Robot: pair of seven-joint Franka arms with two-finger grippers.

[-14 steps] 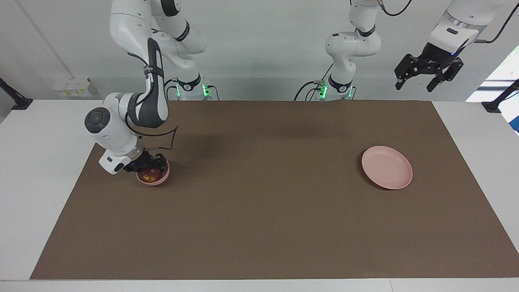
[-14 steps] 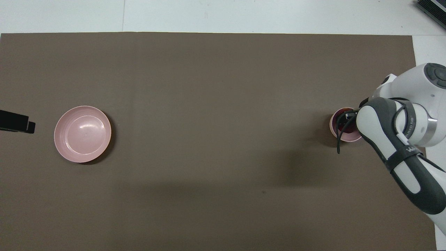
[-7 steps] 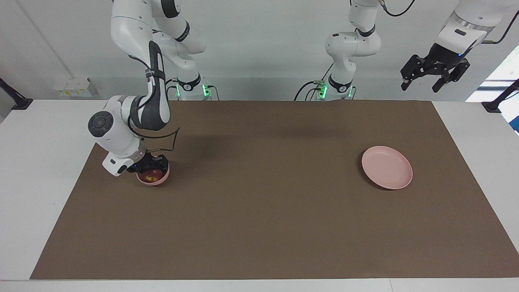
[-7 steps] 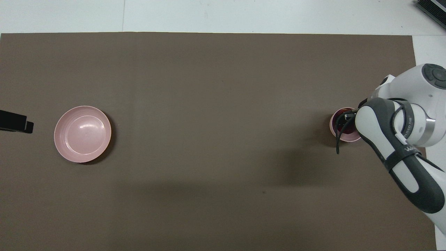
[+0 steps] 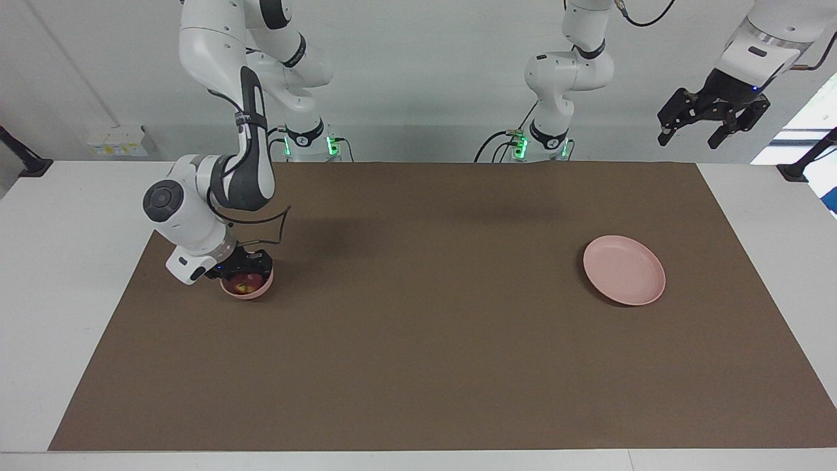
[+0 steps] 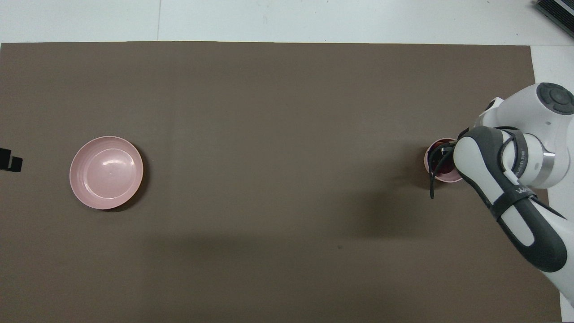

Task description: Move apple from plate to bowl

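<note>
— What is showing around the workspace right now?

— A broad brown mat (image 5: 425, 314) is lying flat across the white table (image 5: 59, 261), covering most of it and leaving pale margins showing at both ends.

— Anything along the wall?

— A pale socket box (image 5: 118, 140) is sitting low on the wall toward the right arm's end, and just beside it a black clamp bracket (image 5: 23, 160) is gripping the table's edge. A matching black bracket (image 5: 807, 160) is sitting at the left arm's end.

— And from above?

— A dark slatted object (image 6: 556, 11) is peeking into the corner, off the mat; what it is cannot be told.
</note>
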